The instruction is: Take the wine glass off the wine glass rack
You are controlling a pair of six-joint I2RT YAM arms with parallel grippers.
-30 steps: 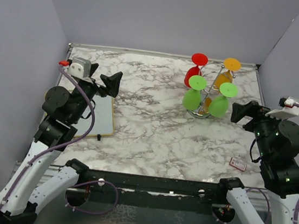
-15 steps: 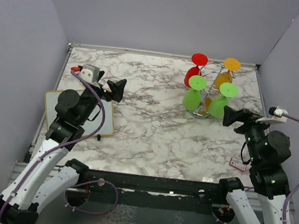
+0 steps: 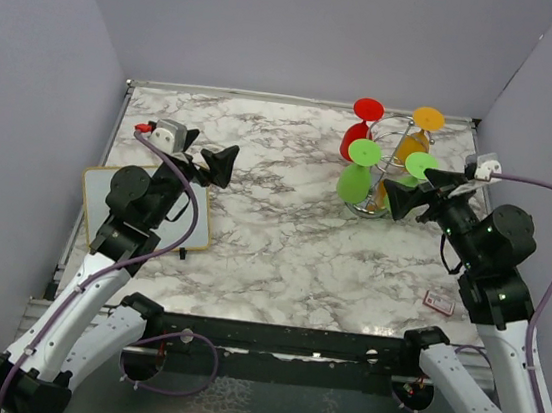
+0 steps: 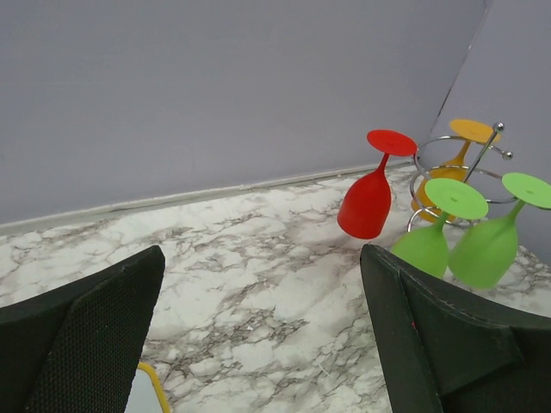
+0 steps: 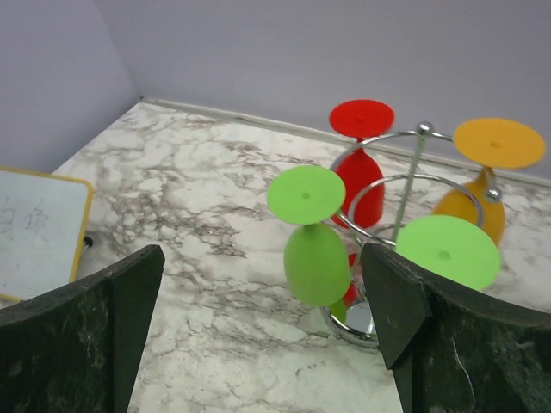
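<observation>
- Spread wide and gripping nothing at the right pincer [image 3: 411, 190], aimed at the left green wine glass [image 5: 448, 251] close ahead.
- Likewise wide open and empty at the left pincer [image 3: 205, 153], well apart to the left.
- Standing upright at the far right of the counter [image 3: 283, 228]: wine glass rack [image 5: 415, 172], post vertical.
- Hung from its loops feet up, bowls down, stems tilted outward: also the right green wine glass [image 5: 314, 262], red wine glass [image 5: 362, 118], orange wine glass [image 5: 498, 142].
- Near left, whiteboard [image 5: 39, 232] with faint unreadable scribbles; near right, small card [image 3: 438, 303], print too small to read.
</observation>
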